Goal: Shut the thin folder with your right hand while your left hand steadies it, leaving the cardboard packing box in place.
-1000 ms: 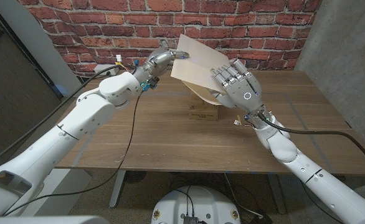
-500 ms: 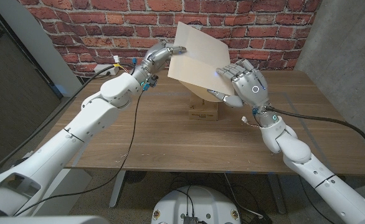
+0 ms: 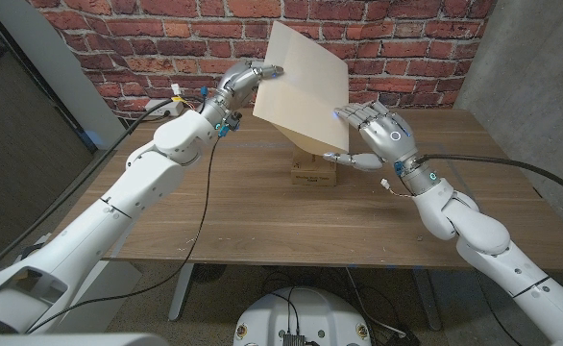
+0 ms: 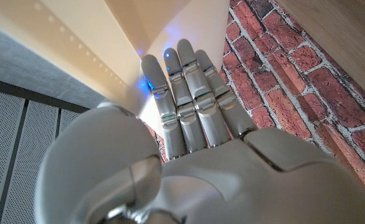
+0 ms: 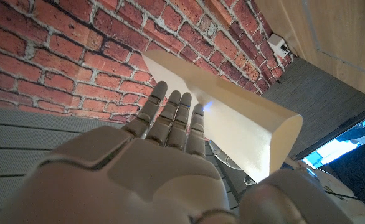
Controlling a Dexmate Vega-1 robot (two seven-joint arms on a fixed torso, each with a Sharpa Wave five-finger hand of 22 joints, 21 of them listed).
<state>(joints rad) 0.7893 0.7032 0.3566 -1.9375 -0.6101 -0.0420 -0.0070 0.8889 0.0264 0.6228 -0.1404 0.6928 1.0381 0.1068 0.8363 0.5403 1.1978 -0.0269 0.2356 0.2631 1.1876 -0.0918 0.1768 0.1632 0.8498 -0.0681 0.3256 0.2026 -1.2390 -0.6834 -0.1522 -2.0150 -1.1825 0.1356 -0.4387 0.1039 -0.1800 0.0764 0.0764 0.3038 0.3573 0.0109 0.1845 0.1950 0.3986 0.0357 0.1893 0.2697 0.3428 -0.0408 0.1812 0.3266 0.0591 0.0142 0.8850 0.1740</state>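
Note:
A thin tan folder (image 3: 301, 96) stands steeply tilted over the small cardboard packing box (image 3: 313, 174) at the middle back of the wooden table (image 3: 253, 216). My left hand (image 3: 246, 82) grips the folder's left edge about midway with its fingertips. Along the left wrist view its fingers (image 4: 182, 93) lie straight against the folder (image 4: 76, 37). My right hand (image 3: 378, 135) has opened at the folder's lower right edge, fingers spread on the cover and thumb beneath. From the right wrist view, the folder (image 5: 232, 118) runs between my right hand's (image 5: 164, 149) fingers and thumb. The folder hides the box's top.
A red brick wall (image 3: 166, 38) runs close behind the table's back edge. A grey wall (image 3: 531, 67) stands at the right. A black cable (image 3: 200, 207) hangs from my left arm over the table's left half. Bare wood lies in front of the box.
The folder has swung up to a steeper tilt and risen. My left hand rose with its edge; my right hand slid right and down along the folder's lower edge. The box has not moved.

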